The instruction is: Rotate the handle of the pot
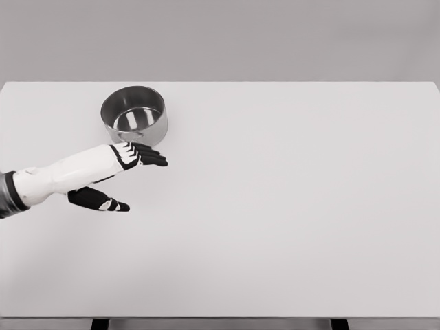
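The left hand (137,155) reaches in flat, fingers (155,159) extended together and holding nothing. Just beyond the fingertips stands the steel pot (135,114) on the white table (295,206); its handle is not in view.

My forearm: smooth white shell (69,172), dark grey cuff near the elbow.
My left hand (134,157): white back, black fingers (155,159), black thumb.
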Robot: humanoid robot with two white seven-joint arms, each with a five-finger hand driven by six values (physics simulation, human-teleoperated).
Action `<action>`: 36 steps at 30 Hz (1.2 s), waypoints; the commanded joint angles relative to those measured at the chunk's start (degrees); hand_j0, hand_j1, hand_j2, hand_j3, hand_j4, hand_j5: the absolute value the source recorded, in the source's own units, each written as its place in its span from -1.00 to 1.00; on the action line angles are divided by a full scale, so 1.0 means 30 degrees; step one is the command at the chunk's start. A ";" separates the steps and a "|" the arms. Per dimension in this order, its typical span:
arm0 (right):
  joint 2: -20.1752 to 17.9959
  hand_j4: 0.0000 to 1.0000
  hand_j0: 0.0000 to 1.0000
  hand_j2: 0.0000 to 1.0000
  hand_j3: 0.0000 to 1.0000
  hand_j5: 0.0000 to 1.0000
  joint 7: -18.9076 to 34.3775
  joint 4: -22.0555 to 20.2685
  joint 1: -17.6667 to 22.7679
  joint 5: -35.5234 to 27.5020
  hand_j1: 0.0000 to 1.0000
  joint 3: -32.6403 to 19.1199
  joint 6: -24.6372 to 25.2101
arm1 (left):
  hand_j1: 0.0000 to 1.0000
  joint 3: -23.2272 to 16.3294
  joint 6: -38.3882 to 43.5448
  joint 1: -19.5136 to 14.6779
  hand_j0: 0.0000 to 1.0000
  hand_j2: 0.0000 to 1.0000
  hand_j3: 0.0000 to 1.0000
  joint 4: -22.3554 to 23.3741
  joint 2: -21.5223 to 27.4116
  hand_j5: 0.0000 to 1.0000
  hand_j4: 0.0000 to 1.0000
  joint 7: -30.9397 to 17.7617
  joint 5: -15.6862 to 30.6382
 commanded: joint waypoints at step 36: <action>-0.0001 1.00 1.00 1.00 1.00 1.00 0.0003 0.0028 0.0000 0.0007 1.00 -0.0001 -0.0001 | 0.63 -0.0817 0.4557 -0.0645 0.63 0.63 0.63 0.0025 -0.1365 0.63 0.63 -0.1553 0.0597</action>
